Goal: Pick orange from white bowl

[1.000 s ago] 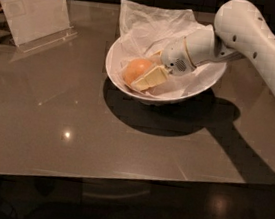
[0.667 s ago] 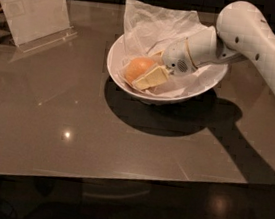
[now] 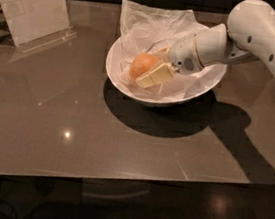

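The orange (image 3: 141, 64) sits in the left half of the white bowl (image 3: 179, 98), on crumpled white paper (image 3: 153, 25) that lines the bowl and sticks up behind it. My gripper (image 3: 147, 67) reaches into the bowl from the right on a white arm (image 3: 261, 32). Its pale fingers (image 3: 154, 75) stand on either side of the orange, one in front and one behind, closed against it. The orange rides a little above the bowl's floor. The far finger is partly hidden behind the orange.
The bowl stands on a glossy brown table (image 3: 75, 123). A clear acrylic sign stand (image 3: 33, 4) stands at the back left. The table's front edge (image 3: 118, 179) runs across the lower part of the view, with dark floor beyond it.
The orange and the fingers have risen slightly and shifted right within the bowl. The bowl has stayed in place.
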{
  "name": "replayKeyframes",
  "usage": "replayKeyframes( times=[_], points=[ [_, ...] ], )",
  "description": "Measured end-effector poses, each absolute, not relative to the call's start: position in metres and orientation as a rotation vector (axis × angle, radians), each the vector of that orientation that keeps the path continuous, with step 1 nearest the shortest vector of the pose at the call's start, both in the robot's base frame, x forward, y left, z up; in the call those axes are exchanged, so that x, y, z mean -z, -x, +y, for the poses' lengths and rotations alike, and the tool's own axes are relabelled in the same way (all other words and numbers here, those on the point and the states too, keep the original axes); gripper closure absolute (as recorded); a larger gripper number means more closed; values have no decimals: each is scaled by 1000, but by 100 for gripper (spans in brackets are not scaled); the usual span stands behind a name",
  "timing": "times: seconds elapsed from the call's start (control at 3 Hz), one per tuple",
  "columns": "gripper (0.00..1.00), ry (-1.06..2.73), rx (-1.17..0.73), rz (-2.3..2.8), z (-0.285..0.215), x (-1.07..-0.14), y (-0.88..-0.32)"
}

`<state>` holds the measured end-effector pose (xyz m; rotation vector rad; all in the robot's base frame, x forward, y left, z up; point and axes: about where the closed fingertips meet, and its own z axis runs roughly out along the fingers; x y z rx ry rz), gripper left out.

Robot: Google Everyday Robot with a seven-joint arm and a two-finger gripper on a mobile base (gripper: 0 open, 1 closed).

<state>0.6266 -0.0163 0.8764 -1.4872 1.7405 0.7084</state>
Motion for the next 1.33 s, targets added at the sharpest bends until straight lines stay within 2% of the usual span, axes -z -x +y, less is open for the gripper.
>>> replayKeyframes(
  times=[1.33],
  points=[
    [100, 1409, -526, 1638, -65, -962, -565]
  ],
)
